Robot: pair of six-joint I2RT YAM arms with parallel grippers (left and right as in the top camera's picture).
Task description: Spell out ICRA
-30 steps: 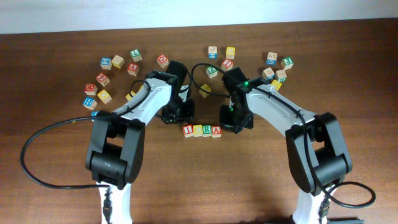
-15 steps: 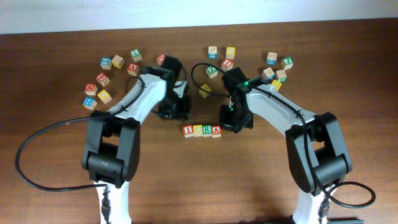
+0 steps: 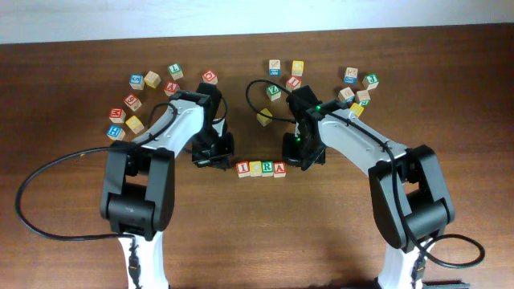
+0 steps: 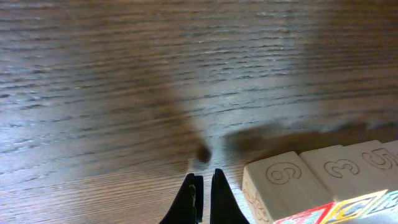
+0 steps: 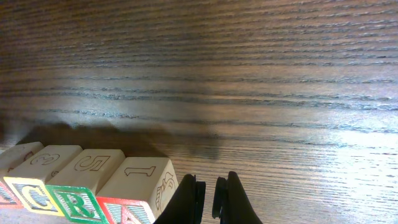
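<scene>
Four cubes stand in a touching row at the table's middle: red I (image 3: 243, 168), yellow C (image 3: 255, 168), green R (image 3: 267, 168), red A (image 3: 279, 168). My left gripper (image 3: 224, 160) is shut and empty, low on the table just left of the I cube. In the left wrist view its fingers (image 4: 202, 198) sit beside the I cube's side, which is carved with a 6 (image 4: 281, 182). My right gripper (image 3: 294, 158) is shut and empty just right of the A cube. In the right wrist view its fingers (image 5: 209, 196) are next to the A cube (image 5: 134, 186), with R (image 5: 78, 199) and C (image 5: 34, 191) beyond.
Several loose letter cubes lie at the back left (image 3: 135, 124) and back right (image 3: 363, 96). A yellow cube (image 3: 264, 117) lies behind the row between the arms. Black cables run along both arms.
My left gripper has swung from behind the row down and to the left, and now sits beside the I cube. The right gripper and the row have barely moved.
</scene>
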